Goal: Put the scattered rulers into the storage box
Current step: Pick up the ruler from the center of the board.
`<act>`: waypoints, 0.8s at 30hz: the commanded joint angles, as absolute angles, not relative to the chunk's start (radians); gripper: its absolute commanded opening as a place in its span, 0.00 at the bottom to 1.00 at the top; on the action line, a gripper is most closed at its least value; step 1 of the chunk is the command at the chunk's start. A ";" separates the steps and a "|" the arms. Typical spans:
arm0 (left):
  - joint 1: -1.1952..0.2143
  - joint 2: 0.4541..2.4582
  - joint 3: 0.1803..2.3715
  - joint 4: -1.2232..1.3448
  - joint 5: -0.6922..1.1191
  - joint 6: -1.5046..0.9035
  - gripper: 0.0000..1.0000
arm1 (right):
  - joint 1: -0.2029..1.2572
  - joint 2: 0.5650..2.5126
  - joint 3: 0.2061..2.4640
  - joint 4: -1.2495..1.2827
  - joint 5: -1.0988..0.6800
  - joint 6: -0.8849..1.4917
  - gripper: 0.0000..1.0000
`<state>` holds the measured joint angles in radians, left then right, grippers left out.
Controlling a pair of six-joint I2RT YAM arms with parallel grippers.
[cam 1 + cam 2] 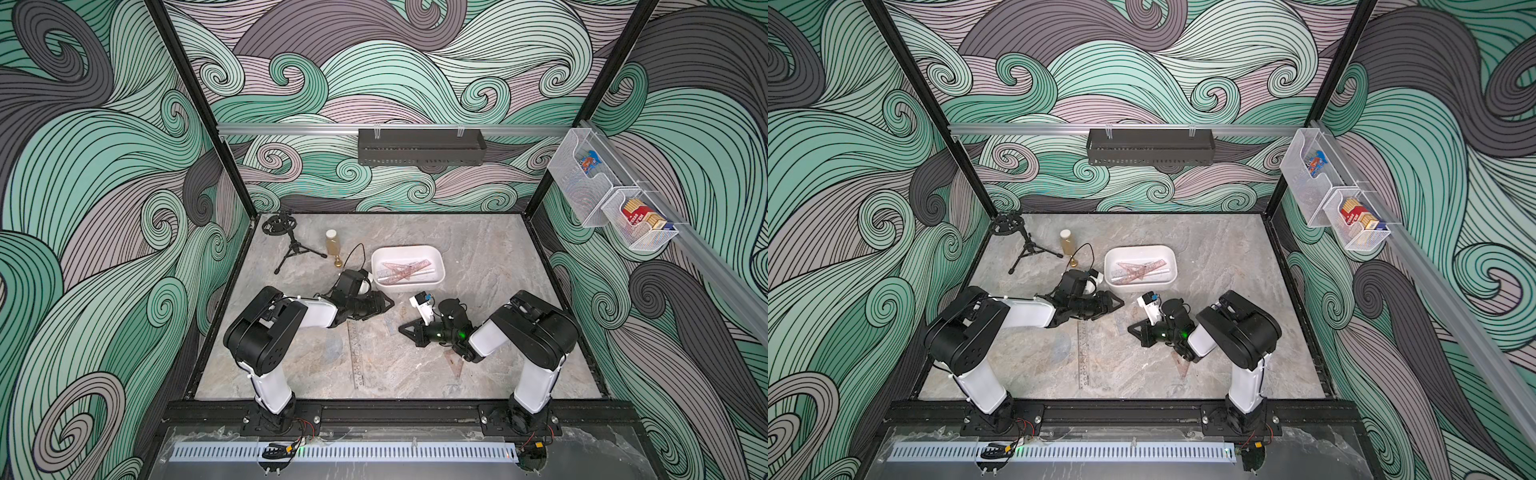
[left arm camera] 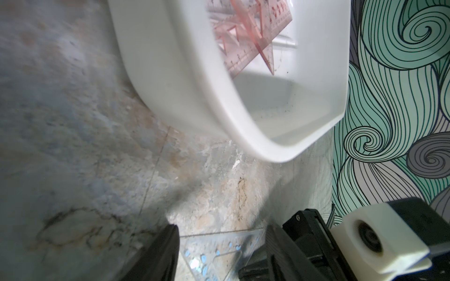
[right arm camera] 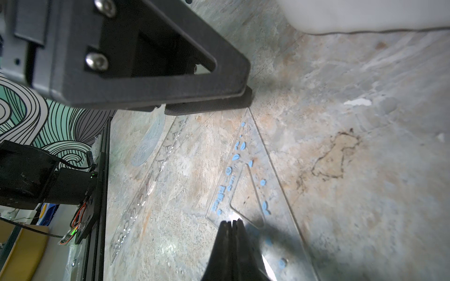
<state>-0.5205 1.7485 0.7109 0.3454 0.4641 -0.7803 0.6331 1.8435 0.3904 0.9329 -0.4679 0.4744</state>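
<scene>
**Both top views:** a marbled table [image 1: 490, 316] lies inside wave-patterned walls [image 1: 415, 62]. The storage box [image 1: 409, 286] stands mid-table and holds pink rulers [image 1: 401, 271]. A long clear ruler [image 1: 357, 353] lies outside it, nearer the front. Wall-hung mesh baskets [image 1: 1308, 195] hold packets [image 1: 1356, 216].

**Left wrist:** the left gripper [image 2: 221, 227] has its jaws apart and empty. A clear set square [image 2: 219, 253] lies on the table between them.

**Right wrist:** the right gripper [image 3: 231, 222] has its jaws closed, with the tips at that set square's edge.

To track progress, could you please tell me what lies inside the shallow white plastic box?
Overlapping pinkish transparent plastic rulers lie inside the box; whatever is beneath them is covered.
</scene>
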 commanded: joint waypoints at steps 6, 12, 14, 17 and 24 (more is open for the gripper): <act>-0.518 1.793 0.680 0.259 0.462 -0.790 0.61 | 0.644 1.903 0.337 0.700 -0.426 0.495 0.01; -0.519 1.735 0.705 0.223 0.462 -0.788 0.61 | 0.646 1.901 0.333 0.693 -0.420 0.496 0.01; -0.520 1.718 0.716 0.217 0.467 -0.792 0.61 | 0.646 1.901 0.333 0.693 -0.419 0.498 0.01; -0.522 1.703 0.732 0.193 0.451 -0.783 0.62 | 0.646 1.906 0.335 0.692 -0.417 0.500 0.01; -0.522 1.742 0.762 0.187 0.450 -0.782 0.62 | 0.646 1.907 0.330 0.687 -0.412 0.505 0.01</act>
<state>-0.5186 1.7222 0.7380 0.2344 0.4591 -0.7830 0.6361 1.8435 0.3851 0.9375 -0.4595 0.4782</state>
